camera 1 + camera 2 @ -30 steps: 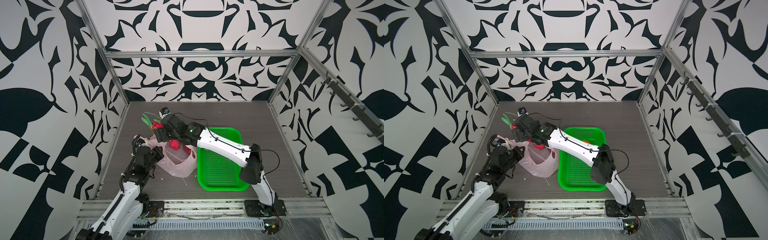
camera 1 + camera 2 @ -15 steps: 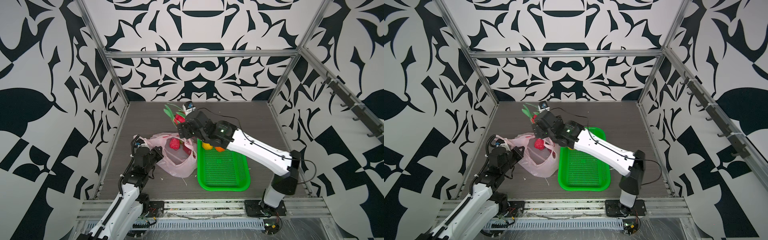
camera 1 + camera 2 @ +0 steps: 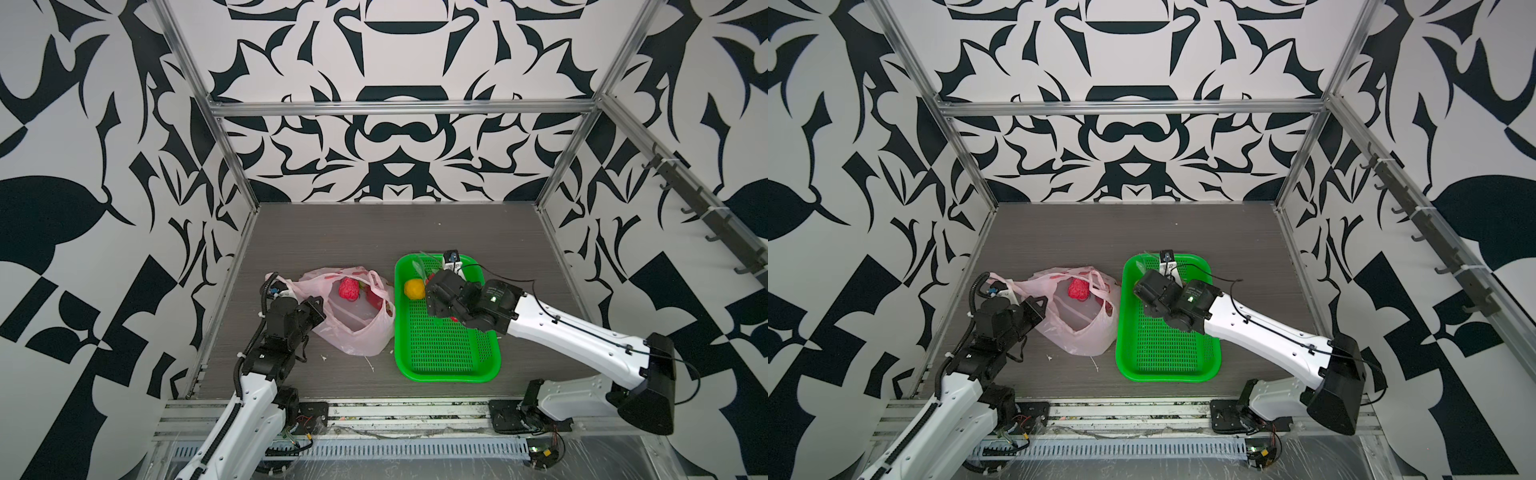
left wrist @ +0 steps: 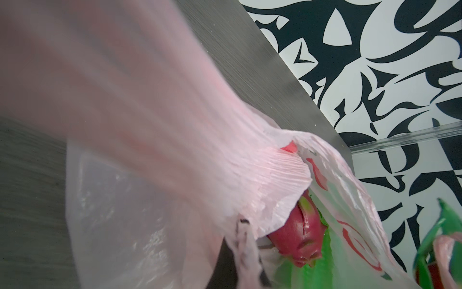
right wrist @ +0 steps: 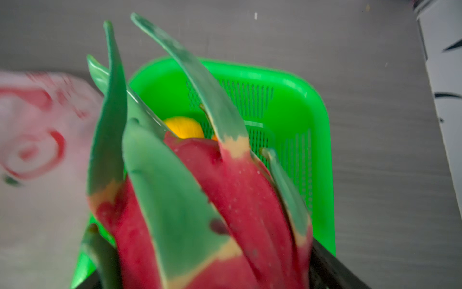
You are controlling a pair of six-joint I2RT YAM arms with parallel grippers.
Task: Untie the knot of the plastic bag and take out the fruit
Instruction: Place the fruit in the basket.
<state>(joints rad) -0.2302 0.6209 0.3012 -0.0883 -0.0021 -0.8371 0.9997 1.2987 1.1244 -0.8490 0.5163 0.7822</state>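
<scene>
Clear at the back, crowded in front.
Wide open across the far half of the table [image 3: 374, 232]. Blocked over the far end of the green basket [image 3: 446, 376] by the right gripper [image 3: 433, 279] clamped on a dragon fruit [image 5: 225, 200], with a yellow fruit [image 3: 414, 289] just beside. Free above the basket's near floor, though crossed on one side by the right arm [image 3: 561, 332]. Open from above into the plastic bag [image 3: 361, 336], with its mouth held wide by the left gripper [image 3: 320, 305] and a red fruit [image 3: 348, 289] inside. Tight between bag and basket.
</scene>
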